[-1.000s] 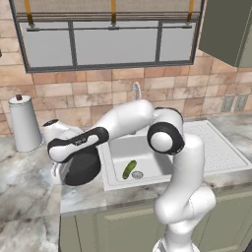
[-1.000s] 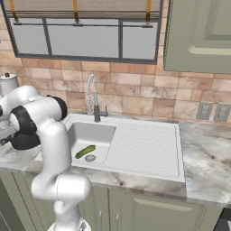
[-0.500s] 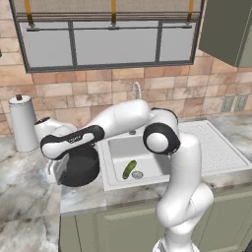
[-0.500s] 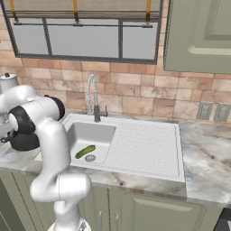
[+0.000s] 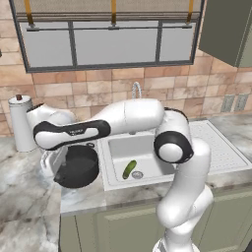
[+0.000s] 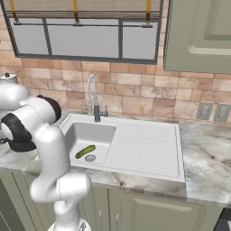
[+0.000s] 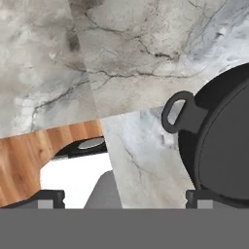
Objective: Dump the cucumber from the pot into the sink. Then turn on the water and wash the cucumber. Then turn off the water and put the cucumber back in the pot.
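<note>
The black pot point(image 5: 77, 167) stands upright on the marble counter, just left of the sink point(image 5: 116, 143). In the hand view the pot point(image 7: 221, 146) lies at the right, with one loop handle point(image 7: 177, 112) pointing toward the counter. My gripper point(image 7: 124, 199) hangs over the counter beside that handle, open, its fingertips point(image 7: 48, 198) wide apart with nothing between them. The small green cucumber point(image 5: 129, 169) lies in the white basin next to the round drain, and it appears as the cucumber point(image 6: 85, 151) in the right base view too. No water runs from the faucet point(image 5: 136, 91).
A tall white canister point(image 5: 20, 123) stands at the back left of the counter. The dotted drainboard point(image 6: 144, 146) stretches right of the basin. The counter's front edge and the wooden floor point(image 7: 29, 155) below it lie close to my hand.
My gripper has opened and let go of the pot, which stays upright on the counter. The hand has drawn slightly to the left. The cucumber has not moved.
</note>
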Controlling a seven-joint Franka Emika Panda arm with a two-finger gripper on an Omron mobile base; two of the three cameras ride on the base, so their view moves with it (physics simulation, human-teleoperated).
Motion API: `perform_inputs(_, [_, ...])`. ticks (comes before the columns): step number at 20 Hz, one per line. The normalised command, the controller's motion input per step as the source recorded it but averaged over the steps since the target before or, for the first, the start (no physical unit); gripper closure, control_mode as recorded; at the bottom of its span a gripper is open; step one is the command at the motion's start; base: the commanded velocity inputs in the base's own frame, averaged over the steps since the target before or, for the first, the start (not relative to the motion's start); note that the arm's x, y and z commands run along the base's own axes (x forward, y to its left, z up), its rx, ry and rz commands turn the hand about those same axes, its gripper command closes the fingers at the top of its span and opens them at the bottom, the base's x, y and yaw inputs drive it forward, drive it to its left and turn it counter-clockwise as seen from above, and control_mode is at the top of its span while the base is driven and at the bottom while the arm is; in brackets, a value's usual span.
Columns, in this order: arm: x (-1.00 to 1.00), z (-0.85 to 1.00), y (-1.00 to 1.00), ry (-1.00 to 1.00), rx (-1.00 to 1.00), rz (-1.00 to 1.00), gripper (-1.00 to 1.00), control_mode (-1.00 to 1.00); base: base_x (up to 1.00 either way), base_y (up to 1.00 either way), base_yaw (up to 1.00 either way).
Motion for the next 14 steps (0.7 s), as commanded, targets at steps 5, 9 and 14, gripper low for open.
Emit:
perform_inputs(5, [-0.46,0.76,-0.70,-0.05,0.02,-0.10,-1.00,-1.00,0.00,0.00,0.00])
perform_inputs(9, [-0.23,0.44,-1.00,0.00,0.07,-0.17,-1.00,-1.00,0.00,0.00,0.00])
perform_inputs(14, [-0.20,0.15,-1.00,0.00,0.11,-0.18,-1.00,-1.00,0.00,0.00,0.00])
